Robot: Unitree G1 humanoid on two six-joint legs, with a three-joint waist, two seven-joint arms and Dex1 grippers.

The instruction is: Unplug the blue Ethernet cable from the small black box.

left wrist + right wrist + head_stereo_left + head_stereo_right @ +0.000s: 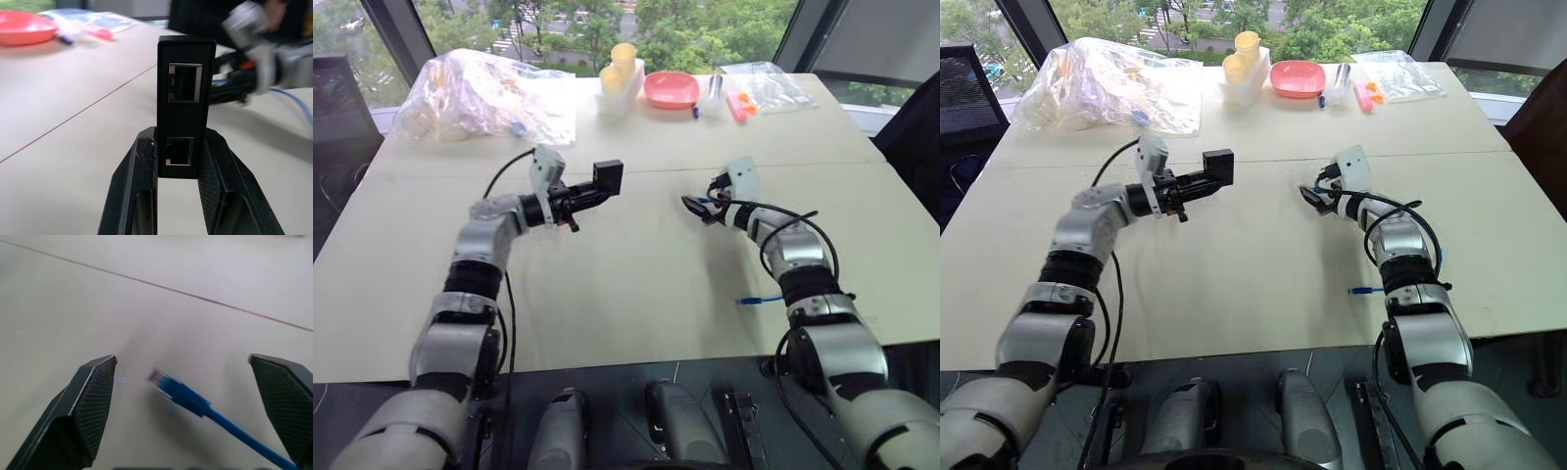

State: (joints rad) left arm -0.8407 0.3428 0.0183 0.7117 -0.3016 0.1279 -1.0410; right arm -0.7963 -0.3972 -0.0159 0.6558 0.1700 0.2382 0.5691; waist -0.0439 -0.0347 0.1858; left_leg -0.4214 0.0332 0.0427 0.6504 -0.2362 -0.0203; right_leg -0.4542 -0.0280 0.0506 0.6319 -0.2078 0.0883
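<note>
My left gripper [590, 195] is shut on the small black box [608, 176] and holds it level above the middle of the table. In the left wrist view the box [186, 107] stands upright between the fingers [139, 176], and both its ports are empty. My right gripper [697, 208] is off to the right of the box, low over the table, with its fingers [93, 401] wide open. The blue Ethernet cable [178, 391] shows its plug end free between them, touching neither. Another stretch of the cable [759, 299] lies by my right forearm.
At the back of the table [636, 284] are a crumpled clear plastic bag [480, 93], yellow cups [619, 64], a pink plate [671, 88] and a small clear bag [764, 83]. A seam runs across the table.
</note>
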